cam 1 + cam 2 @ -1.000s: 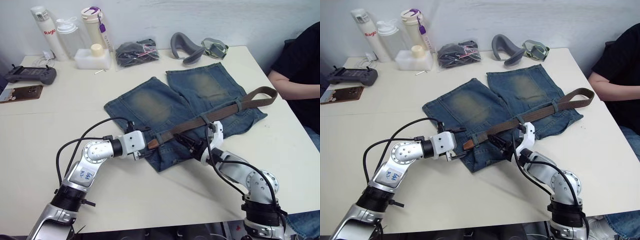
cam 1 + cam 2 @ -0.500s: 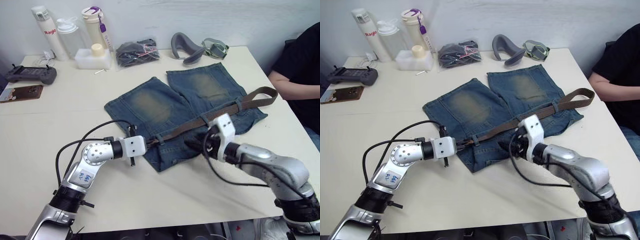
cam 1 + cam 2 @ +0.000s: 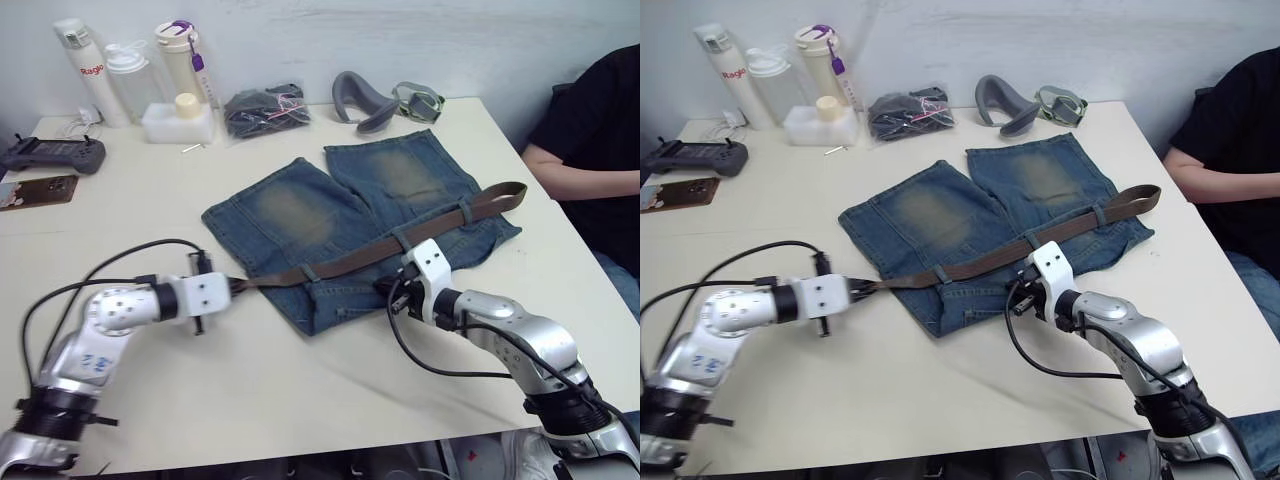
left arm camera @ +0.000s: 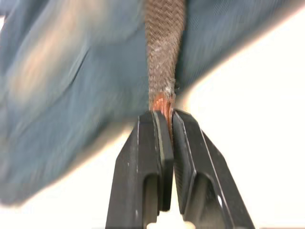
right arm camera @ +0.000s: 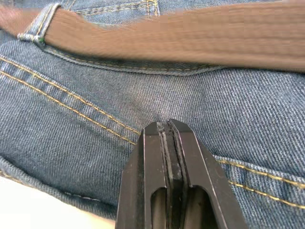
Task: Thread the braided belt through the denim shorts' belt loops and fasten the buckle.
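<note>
The denim shorts (image 3: 300,208) lie flat mid-table. The braided belt (image 3: 350,260) runs along the waistband under belt loops (image 3: 310,272) (image 3: 400,240) (image 3: 463,212), and its far end folds past the shorts' right edge (image 3: 512,190). The buckle is hidden. My left gripper (image 3: 232,287) is left of the shorts, shut on the belt's tan tip (image 4: 162,102); the strap stretches from it to the cloth. My right gripper (image 3: 385,288) is shut, its tips (image 5: 167,125) pressed on the denim just below the belt. Whether they pinch cloth I cannot tell.
Bottles (image 3: 180,55), a white box (image 3: 175,120), a dark bundle in a clear bag (image 3: 262,108), a grey pad (image 3: 360,98) and goggles (image 3: 415,97) line the back. A controller (image 3: 45,153) and phone (image 3: 35,190) lie far left. A person (image 3: 590,150) sits at right.
My left gripper closed on the belt tip and drew it leftwards off the shorts, sliding the strap through the loops. My right gripper shut and settled on the denim below the belt.
</note>
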Controlling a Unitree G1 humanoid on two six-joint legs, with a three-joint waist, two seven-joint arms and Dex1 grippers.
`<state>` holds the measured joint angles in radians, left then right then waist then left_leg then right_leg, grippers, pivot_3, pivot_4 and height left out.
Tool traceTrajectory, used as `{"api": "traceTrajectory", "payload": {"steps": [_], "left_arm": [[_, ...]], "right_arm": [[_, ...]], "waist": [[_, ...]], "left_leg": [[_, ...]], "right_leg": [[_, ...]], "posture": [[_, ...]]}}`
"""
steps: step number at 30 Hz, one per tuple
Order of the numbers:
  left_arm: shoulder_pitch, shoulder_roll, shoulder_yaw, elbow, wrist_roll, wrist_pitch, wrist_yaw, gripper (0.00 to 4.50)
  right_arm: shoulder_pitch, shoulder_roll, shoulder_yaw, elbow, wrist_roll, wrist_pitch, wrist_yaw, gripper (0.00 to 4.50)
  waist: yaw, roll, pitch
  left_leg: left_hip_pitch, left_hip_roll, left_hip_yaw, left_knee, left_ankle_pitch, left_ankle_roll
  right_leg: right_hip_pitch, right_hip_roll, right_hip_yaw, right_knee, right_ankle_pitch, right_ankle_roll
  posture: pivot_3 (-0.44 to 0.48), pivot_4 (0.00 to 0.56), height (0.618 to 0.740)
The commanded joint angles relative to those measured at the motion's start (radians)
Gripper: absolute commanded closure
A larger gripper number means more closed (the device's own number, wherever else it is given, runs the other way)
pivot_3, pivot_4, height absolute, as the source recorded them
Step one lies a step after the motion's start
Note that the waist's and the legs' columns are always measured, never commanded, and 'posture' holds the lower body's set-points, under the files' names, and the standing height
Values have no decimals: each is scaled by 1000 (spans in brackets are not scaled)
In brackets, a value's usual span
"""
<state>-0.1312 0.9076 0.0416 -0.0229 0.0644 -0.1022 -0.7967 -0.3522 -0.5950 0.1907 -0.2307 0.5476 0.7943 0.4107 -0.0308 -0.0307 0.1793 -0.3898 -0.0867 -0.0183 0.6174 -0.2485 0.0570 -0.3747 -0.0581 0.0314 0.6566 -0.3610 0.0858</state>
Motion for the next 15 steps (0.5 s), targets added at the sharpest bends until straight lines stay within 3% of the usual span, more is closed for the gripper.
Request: {"api": "traceTrajectory", "payload": {"steps": [1, 9, 15], "left_arm": [[139, 74, 155, 51, -24, 75, -12, 4500], [354, 146, 375, 104, -35, 119, 7, 4500], [394, 137, 416, 77, -29, 198, 23, 4500]], "right_arm": [[9, -13, 32, 81, -70, 35, 32, 4471], [-48, 1, 41, 133, -122, 28, 120, 4471], [-83, 16, 43, 160, -151, 24, 162, 4471]], "waist": [[-4, 0, 0], [-2, -2, -1], [-6, -4, -3]], "left_leg": [[1, 0, 0, -2, 0, 0], [3, 3, 1, -4, -4, -6], [3, 4, 2, -5, -4, -7]], "right_leg": [[0, 0, 1, 0, 0, -1], [0, 1, 0, -1, 0, -6], [0, 1, 0, -1, 0, -7]], "posture": [[0, 150, 740], [0, 150, 740], [0, 150, 740]]}}
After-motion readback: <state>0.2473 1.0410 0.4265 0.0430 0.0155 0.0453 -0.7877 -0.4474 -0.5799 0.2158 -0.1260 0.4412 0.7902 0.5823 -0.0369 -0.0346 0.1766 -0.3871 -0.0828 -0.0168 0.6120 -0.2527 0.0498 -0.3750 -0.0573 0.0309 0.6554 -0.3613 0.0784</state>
